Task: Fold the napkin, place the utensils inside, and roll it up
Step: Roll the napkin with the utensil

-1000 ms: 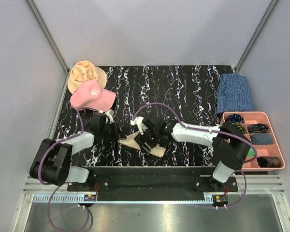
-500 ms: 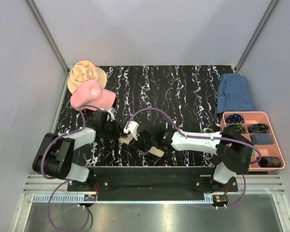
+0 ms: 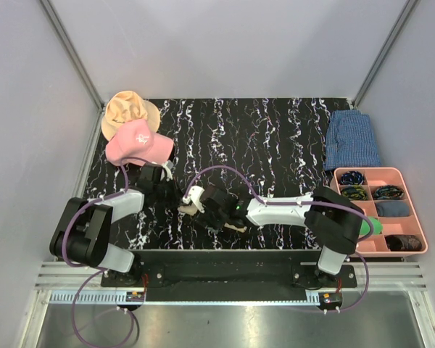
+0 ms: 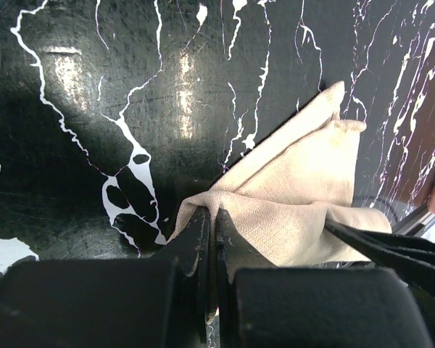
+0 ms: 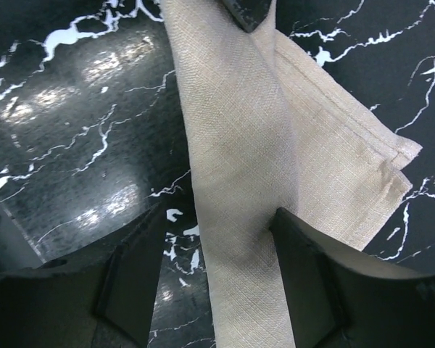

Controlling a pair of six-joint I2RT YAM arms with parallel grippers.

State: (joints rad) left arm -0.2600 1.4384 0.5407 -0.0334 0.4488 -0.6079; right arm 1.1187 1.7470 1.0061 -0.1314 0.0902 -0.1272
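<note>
Napkin (image 4: 297, 192) pinched in left jaws, right jaws spread astride it, pink cap (image 3: 138, 143) nearby

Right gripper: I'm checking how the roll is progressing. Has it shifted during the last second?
Yes. The right gripper has slid leftward, away from the pink tray.
</note>
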